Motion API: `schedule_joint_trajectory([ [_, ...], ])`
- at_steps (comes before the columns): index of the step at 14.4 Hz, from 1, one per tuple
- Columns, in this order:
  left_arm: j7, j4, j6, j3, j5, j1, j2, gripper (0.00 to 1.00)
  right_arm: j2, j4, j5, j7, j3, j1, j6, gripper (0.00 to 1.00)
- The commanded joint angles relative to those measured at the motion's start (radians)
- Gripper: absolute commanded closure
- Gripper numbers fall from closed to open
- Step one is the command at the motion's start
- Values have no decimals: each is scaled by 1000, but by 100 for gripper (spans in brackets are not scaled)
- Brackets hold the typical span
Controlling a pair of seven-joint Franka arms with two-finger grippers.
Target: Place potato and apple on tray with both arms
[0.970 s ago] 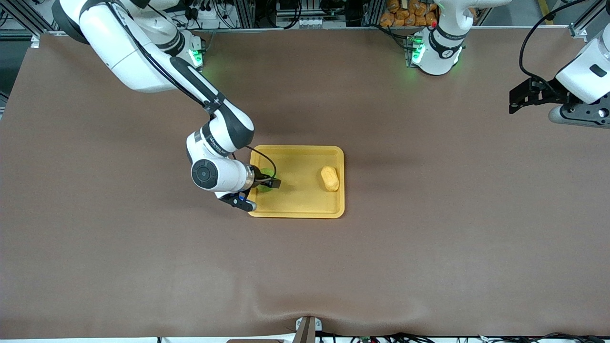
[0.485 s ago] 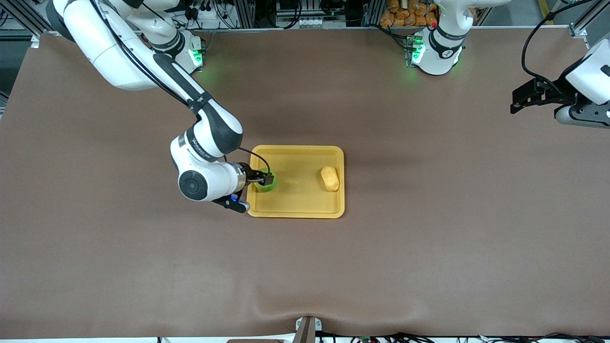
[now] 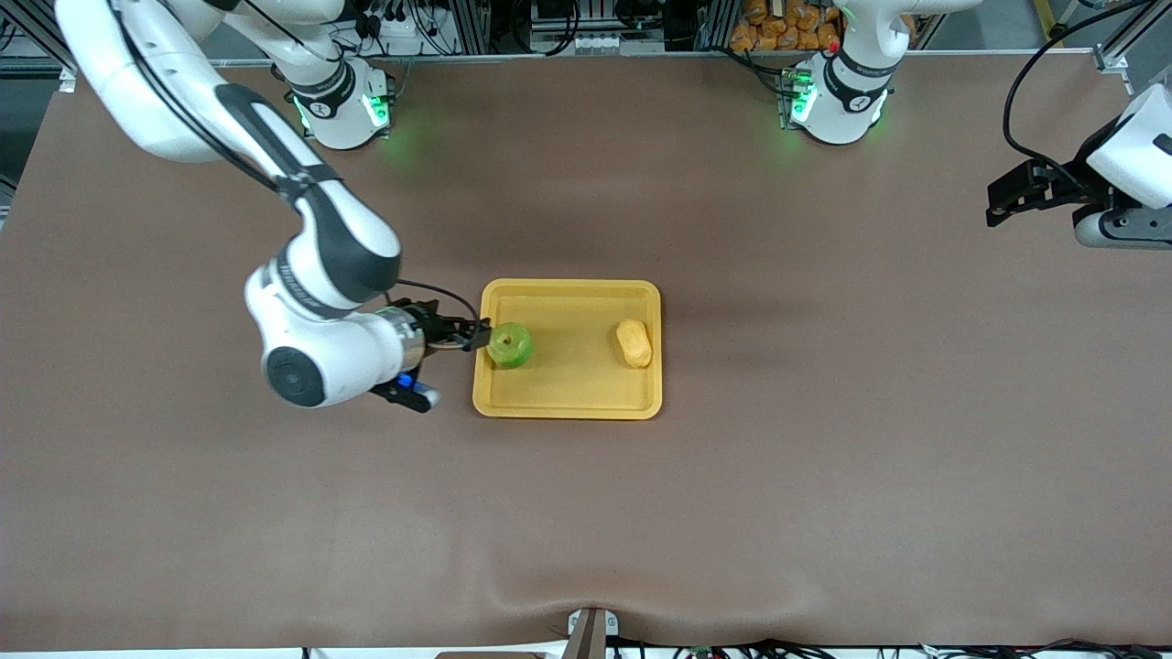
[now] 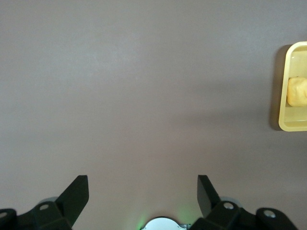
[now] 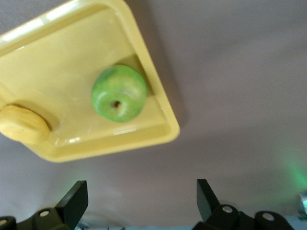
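Note:
The yellow-orange tray point(image 3: 577, 389) lies mid-table. The green apple point(image 3: 510, 345) rests in it at the end toward the right arm. The tan potato point(image 3: 634, 342) rests in it at the end toward the left arm. My right gripper point(image 3: 476, 334) is open and empty, just outside the tray's rim beside the apple. The right wrist view shows the apple point(image 5: 119, 93), the potato point(image 5: 23, 124) and the tray point(image 5: 62, 52), with the gripper point(image 5: 141, 201) apart from them. My left gripper point(image 3: 996, 199) waits open and empty over the left arm's end of the table. The left wrist view shows it point(image 4: 142, 196) over bare cloth, with the tray's rim point(image 4: 291, 126) and the potato point(image 4: 297, 91) at the edge of the view.
Brown cloth covers the table. The two arm bases point(image 3: 334, 101) point(image 3: 838, 96) stand at the table's back edge. A pile of orange items point(image 3: 787, 23) sits off the table past the left arm's base. A small bracket point(image 3: 591, 631) sits at the front edge.
My right gripper has left the apple in the tray and drawn back off the tray toward the right arm's end. The left gripper has drifted slightly.

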Motion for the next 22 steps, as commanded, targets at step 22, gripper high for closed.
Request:
schedule_joint_trajectory([
  [22, 9, 17, -12, -4, -20, 1, 1, 0, -317, 338, -44, -268, -373, 82, -326, 0],
])
